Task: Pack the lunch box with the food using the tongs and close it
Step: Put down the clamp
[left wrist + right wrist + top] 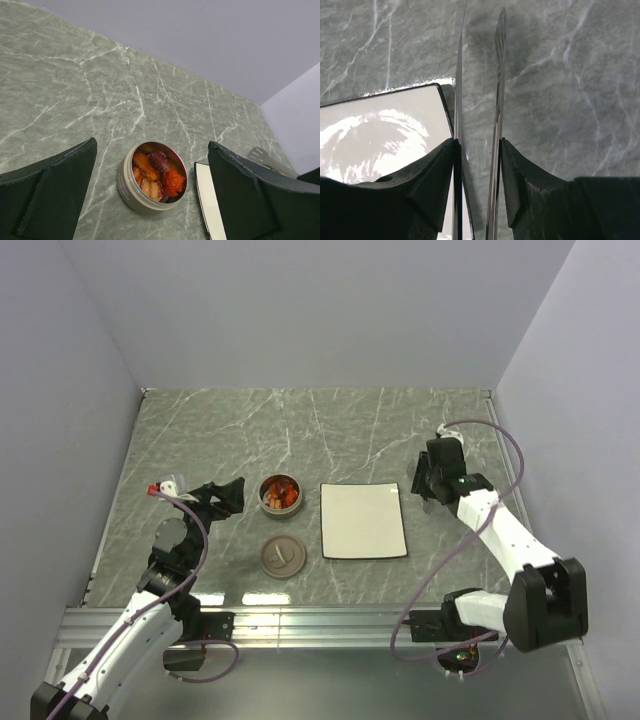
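The lunch box [129,189] sits on the counter [300,430] a little left of the middle of the top picture. The food [159,172] is inside it, orange and dark red bits all packed in. The white plate [363,521] beside it looks bare, so I think the packing is done. What is left is to put the lid on.

The lid [281,556] lies flat on the counter, just below the lunch box in the top picture and not touching it. It is round, so it has no long side. It has a small handle in the middle, too tiny to see well.

The left pincer [238,497] is spread wide and holds nothing. It sits just left of the lunch box. The lid is down and to the right of it, quite near.

The right pincer [477,141] is squeezed narrow on the tongs [498,75], whose two thin arms point away from it. It is on the far side of the plate, well apart from the lid. So the left arm is the closer one.
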